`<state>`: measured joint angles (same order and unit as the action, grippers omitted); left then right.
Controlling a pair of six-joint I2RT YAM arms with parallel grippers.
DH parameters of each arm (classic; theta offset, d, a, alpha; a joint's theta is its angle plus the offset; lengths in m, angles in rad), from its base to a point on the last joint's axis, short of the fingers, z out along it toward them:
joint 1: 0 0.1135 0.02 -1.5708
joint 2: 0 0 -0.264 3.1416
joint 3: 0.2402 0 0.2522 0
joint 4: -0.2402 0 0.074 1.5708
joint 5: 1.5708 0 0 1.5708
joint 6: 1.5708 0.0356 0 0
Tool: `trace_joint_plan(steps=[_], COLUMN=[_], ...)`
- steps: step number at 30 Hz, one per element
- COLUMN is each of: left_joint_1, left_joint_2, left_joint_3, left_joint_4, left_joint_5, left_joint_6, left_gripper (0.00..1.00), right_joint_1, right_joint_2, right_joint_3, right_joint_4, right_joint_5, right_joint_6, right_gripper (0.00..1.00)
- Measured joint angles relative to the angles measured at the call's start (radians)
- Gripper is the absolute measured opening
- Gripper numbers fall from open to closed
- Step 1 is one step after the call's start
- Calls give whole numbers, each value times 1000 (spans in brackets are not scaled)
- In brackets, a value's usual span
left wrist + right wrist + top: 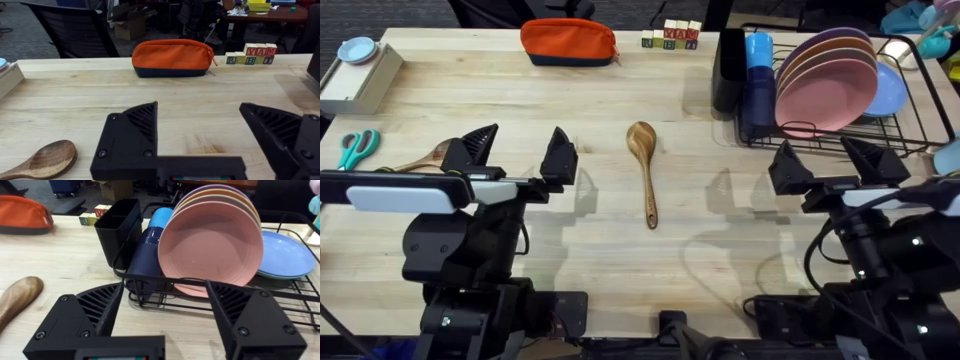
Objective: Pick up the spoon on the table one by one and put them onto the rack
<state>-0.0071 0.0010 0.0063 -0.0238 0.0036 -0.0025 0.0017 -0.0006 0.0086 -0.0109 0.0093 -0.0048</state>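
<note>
Two wooden spoons are lying on the table (pixel 620 250). One spoon (pixel 645 170) is resting flat at mid-table, bowl toward the far side, handle pointing back at the arm bases, well apart from both grippers. Second spoon (pixel 425 158) is lying near the left edge, partly hidden under the left arm, its bowl showing beside the left gripper (pixel 518 152); teal-handled scissors (pixel 356 147) are sitting just left of it.

Left gripper is hovering with fingers spread wide, pinching nothing. Right gripper (pixel 825 160) is hanging just before the rack (pixel 910 130), fingers likewise spread and empty.

Rack is standing at the far right corner, holding pink plates (pixel 825 95) upright with purple ones behind, a blue plate (pixel 888 92) lying flat, blue cups (pixel 758 80) and a black utensil holder (pixel 727 68) on its left side.

Along the far edge, an orange pouch (pixel 569 42) and lettered blocks (pixel 670 37) are sitting. A white box (pixel 360 80) is occupying the far left corner.
</note>
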Motion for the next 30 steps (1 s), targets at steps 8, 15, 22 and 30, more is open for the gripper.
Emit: trace_joint_plan(steps=[8,15,22,30], left_joint_1=[0,0,0,0], left_joint_2=[0,0,0,23], left_joint_3=[0,0,4,211], left_joint_4=[-2,-2,-15,-311], left_joint_5=[0,0,1,0], left_joint_6=[3,3,3,3], left_gripper=[997,997,997,997], right_joint_1=[0,0,0,0], right_joint_2=[0,0,0,29], right_joint_3=[0,0,1,140], right_joint_4=[-5,2,1,-194], right_joint_5=[0,0,0,0], right_joint_6=[0,-2,-3,11], right_gripper=[993,993,993,993])
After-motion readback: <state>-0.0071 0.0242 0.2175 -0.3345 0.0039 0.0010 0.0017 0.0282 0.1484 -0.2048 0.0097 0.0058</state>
